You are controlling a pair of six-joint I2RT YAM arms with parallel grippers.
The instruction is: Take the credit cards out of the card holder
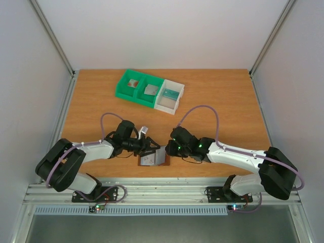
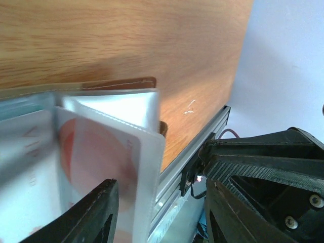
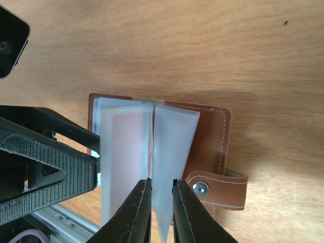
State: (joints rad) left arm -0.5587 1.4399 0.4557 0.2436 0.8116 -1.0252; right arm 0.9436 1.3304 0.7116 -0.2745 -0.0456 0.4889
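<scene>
The brown card holder point(image 1: 153, 160) lies open at the table's near edge, its frosted sleeves fanned up. In the right wrist view its leather cover point(image 3: 210, 136) and snap tab point(image 3: 217, 188) show. A credit card point(image 3: 129, 152) with a red circle sits inside a sleeve. My right gripper point(image 3: 161, 182) stands over the spine, its jaws a narrow gap apart with one pale sleeve point(image 3: 169, 147) standing between them. My left gripper point(image 2: 162, 172) is part open around the sleeve holding that card point(image 2: 96, 152). One of its fingers point(image 3: 55, 172) is in front of that sleeve.
A green bin point(image 1: 136, 88) and a joined white bin point(image 1: 169, 96) stand at the back middle, with small cards in their compartments. The metal rail point(image 1: 162, 190) runs right along the holder's near side. Both arms meet over the holder.
</scene>
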